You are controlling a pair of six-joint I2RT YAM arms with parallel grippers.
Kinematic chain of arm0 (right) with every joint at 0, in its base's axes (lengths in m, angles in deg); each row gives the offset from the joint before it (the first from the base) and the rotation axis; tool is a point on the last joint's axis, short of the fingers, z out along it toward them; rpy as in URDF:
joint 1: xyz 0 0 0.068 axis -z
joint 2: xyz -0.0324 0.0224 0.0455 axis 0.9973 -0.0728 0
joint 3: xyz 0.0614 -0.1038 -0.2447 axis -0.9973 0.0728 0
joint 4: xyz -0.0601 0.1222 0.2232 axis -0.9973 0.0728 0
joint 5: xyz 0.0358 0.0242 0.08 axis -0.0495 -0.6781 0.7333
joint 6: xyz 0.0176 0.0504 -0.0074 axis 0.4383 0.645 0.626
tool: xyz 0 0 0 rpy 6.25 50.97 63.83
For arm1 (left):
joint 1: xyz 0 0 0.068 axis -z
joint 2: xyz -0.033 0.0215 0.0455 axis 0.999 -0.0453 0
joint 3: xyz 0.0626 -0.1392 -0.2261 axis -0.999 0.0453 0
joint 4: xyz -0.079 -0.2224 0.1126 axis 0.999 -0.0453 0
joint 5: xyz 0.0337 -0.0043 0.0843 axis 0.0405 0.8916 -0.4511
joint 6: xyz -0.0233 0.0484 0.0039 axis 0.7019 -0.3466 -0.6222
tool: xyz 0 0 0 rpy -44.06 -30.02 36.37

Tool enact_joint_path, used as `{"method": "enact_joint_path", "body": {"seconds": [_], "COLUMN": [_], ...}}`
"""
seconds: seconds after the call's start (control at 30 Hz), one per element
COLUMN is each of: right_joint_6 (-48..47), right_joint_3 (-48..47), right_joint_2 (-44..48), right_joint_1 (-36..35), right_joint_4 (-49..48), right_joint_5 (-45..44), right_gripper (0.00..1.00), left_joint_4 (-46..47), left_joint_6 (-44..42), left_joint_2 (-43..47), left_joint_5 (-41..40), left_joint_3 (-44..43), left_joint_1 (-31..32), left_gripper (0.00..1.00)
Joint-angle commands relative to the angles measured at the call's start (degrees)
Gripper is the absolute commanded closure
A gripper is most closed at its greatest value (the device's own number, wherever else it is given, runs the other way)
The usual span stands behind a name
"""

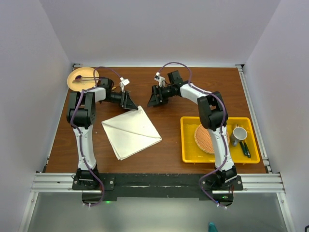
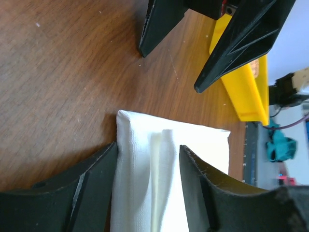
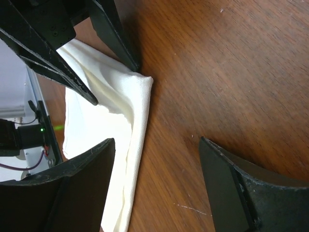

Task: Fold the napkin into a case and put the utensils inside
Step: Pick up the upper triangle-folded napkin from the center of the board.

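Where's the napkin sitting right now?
In the top view the napkin lies folded on the table, left of centre and left of the yellow tray, its far corner at the left pincer.

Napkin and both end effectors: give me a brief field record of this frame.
napkin: folded, lying flat on the table
case: not yet formed
left end effector: open, straddling the napkin's far corner
right end effector: open, over bare wood beside that corner
yellow tray: right side, holds woven mat and mug

Lab cell: white enclosure walls (image 1: 159,29), aluminium rail (image 1: 159,182), wooden table (image 1: 169,154).
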Motion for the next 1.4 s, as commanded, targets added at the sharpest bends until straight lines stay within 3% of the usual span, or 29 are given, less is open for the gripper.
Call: {"method": "enact_joint_path", "body": {"seconds": [0.0,0.2,0.23,0.33,0.47,0.63,1.03,1.13,1.23,1.27,1.37], "right_joint_6": [0.9,1.1,1.1,1.1,0.8,-1.0,-0.7,-0.2,0.3,0.3,0.2], "right_joint_3": [0.9,0.3,0.2,-0.2,-0.3,0.9,-1.2,-1.9,-1.7,-1.6,-0.9], "right_joint_2": [-0.6,-1.3,-1.3,-1.6,-2.0,-2.6,-5.1,-5.7,-5.4,-5.2,-3.9], "right_joint_1": [-0.6,-0.9,-1.2,-1.7,-2.3,-3.3,-6.2,-6.7,-6.9,-6.9,-7.1], "right_joint_4": [-0.5,-0.4,-0.6,-0.9,-0.9,0.0,-1.2,-1.7,-2.5,-2.8,-3.6], "right_joint_5": [-0.5,-0.7,-0.9,-1.1,-1.4,-1.0,4.6,5.8,6.5,6.5,5.8], "right_gripper": [0.26,0.27,0.27,0.28,0.29,0.34,0.36,0.42,0.55,0.64,0.79], "left_joint_4": [1.4,-3.5,-5.0,-8.2,-9.3,-6.8,-10.6,-11.3,-12.1,-12.3,-12.9], "left_joint_6": [4.1,-0.9,-4.9,-10.2,-12.6,-13.4,-20.5,-21.4,-22.5,-22.8,-23.0], "left_joint_2": [-2.1,-2.5,-2.2,-0.7,0.5,3.1,6.6,6.6,6.6,6.6,7.7], "left_joint_5": [1.4,1.5,0.4,-3.0,-4.2,-5.2,-3.3,-3.2,-3.2,-3.2,-4.1], "left_joint_3": [-0.3,-1.2,-1.8,-1.1,-1.4,-0.4,0.2,0.1,0.0,0.0,0.6], "left_joint_1": [-2.4,-2.8,-2.6,-0.7,1.0,1.5,3.4,3.5,3.6,3.6,3.1], "left_gripper": [0.40,0.40,0.42,0.50,0.65,0.77,0.80,0.81,0.81,0.81,0.61]}}
